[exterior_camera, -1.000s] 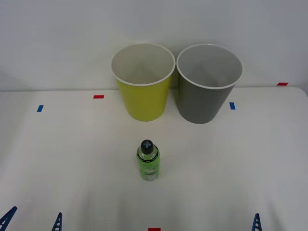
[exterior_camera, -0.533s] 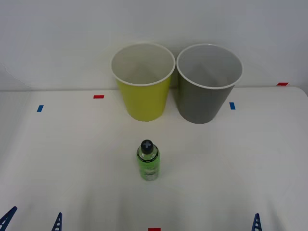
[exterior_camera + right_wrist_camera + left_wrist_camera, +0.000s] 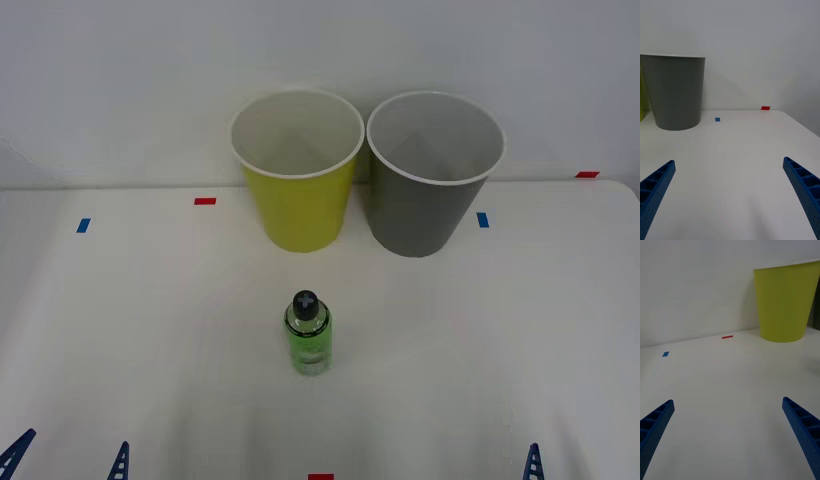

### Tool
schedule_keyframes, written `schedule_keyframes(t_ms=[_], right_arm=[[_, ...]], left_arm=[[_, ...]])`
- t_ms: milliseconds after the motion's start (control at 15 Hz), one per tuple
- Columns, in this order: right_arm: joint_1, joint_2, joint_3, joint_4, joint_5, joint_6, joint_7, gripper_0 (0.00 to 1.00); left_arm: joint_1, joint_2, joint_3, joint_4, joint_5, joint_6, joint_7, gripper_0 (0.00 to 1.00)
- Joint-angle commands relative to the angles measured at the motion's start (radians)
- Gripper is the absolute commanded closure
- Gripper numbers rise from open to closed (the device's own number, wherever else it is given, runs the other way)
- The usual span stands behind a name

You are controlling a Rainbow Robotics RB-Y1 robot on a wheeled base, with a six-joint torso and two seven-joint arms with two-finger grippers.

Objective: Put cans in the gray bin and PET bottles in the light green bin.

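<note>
A white table (image 3: 150, 330) (plain wall (image 3: 120, 80) behind) carries small red and blue tape marks (image 3: 205, 201).

My own fingertips (image 3: 119, 462) poke in, cut off by the front view's lower edge; my arms stay hidden.

We find nothing that has changed over the last second. The PET bottle (image 3: 308, 338) has not shifted on the white table (image 3: 520, 330), nor have the light green bin (image 3: 298, 170) and the gray bin (image 3: 433, 175) behind it. The blue fingertips of the left gripper (image 3: 66, 462) and right gripper (image 3: 533, 463) sit at the same spots along the near edge.
</note>
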Motion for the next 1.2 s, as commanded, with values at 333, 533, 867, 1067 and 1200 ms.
schedule_keyframes(t_ms=[333, 533, 867, 1067, 1200], right_arm=[[0.0, 0.0, 0.0, 0.0, 0.0, 0.0, 0.0, 0.0], [0.0, 0.0, 0.0, 0.0, 0.0, 0.0, 0.0, 0.0], [0.0, 0.0, 0.0, 0.0, 0.0, 0.0, 0.0, 0.0], [0.0, 0.0, 0.0, 0.0, 0.0, 0.0, 0.0, 0.0], [0.0, 0.0, 0.0, 0.0, 0.0, 0.0, 0.0, 0.0]], left_arm=[[-0.015, -0.014, -0.021, 0.038, -0.003, -0.077, -0.003, 0.0], [-0.025, 0.017, -0.012, 0.041, -0.072, -0.083, -0.012, 0.0], [-0.193, 0.158, -0.086, 0.17, -0.049, -0.163, -0.038, 0.0], [-0.327, 0.239, -0.193, 0.206, 0.021, -0.176, -0.064, 0.0], [-0.379, 0.258, -0.235, 0.213, 0.043, -0.163, -0.074, 0.0]])
